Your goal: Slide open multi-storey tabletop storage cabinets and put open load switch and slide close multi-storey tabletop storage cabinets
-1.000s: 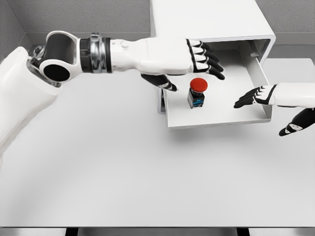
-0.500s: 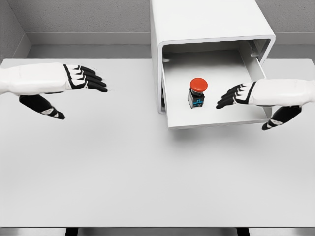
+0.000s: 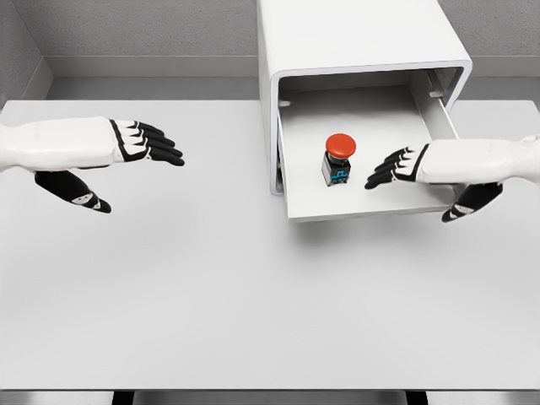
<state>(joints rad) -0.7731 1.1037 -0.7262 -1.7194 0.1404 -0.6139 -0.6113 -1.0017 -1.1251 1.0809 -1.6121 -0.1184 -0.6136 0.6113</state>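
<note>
Switch [image 3: 338, 159] with its red cap now stands alone in the open drawer [image 3: 371, 205] of the cabinet [image 3: 354, 38], so placing looks done and closing remains. On the left, the left hand [image 3: 118, 148] has pulled far back over the table [image 3: 211, 287], fingers spread, holding nothing. On the right, the right hand [image 3: 422, 169] has edged leftward over the drawer, fingers spread and empty, its fingertips just right of the switch, apart from it.

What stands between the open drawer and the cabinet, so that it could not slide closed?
Nothing visible does. The load switch stands upright inside the drawer, below the cabinet opening. Only the right hand reaches over the drawer's front right part.
</note>
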